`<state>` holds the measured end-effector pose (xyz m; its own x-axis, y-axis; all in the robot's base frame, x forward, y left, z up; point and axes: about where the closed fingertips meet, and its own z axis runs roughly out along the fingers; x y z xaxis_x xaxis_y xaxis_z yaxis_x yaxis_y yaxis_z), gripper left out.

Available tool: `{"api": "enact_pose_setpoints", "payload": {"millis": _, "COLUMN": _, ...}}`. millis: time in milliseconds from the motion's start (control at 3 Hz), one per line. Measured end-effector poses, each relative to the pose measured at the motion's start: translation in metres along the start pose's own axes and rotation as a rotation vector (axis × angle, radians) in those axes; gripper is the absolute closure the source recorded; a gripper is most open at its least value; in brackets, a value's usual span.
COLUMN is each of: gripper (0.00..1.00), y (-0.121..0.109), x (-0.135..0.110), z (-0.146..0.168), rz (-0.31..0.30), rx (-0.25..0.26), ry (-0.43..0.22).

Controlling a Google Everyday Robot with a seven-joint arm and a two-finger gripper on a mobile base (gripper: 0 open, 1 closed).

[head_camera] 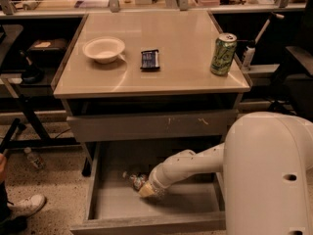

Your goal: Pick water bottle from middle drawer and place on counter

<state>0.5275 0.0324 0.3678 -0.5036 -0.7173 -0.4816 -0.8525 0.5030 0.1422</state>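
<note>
Water bottle lies in the open middle drawer, left of centre, w/ gripper low inside the drawer, right against it (can't tell whether it's clamped on or not). Bench above carries white bowl, dark snack packet, green can.

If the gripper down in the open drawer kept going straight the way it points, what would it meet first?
Most likely the water bottle, lying right at the tip of the gripper, which points down and slightly left inside the middle drawer. Whether they already touch is unclear; depth is hard to judge.
</note>
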Motion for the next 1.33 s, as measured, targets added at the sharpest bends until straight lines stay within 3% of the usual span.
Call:
{"api": "enact_pose_setpoints", "payload": {"millis": 667, "gripper": 0.89, "y": 0.0000, "x": 0.0000, "z": 0.0000, "rz": 0.000, "rx": 0.000, "ry": 0.000}}
{"api": "enact_pose_setpoints", "payload": {"millis": 1000, "gripper": 1.00, "y": 0.0000, "x": 0.0000, "z": 0.0000, "rz": 0.000, "rx": 0.000, "ry": 0.000}}
{"api": "enact_pose_setpoints", "payload": {"millis": 1333, "gripper": 1.00, "y": 0.0001, "x": 0.0000, "z": 0.0001, "rz": 0.000, "rx": 0.000, "ry": 0.000}}
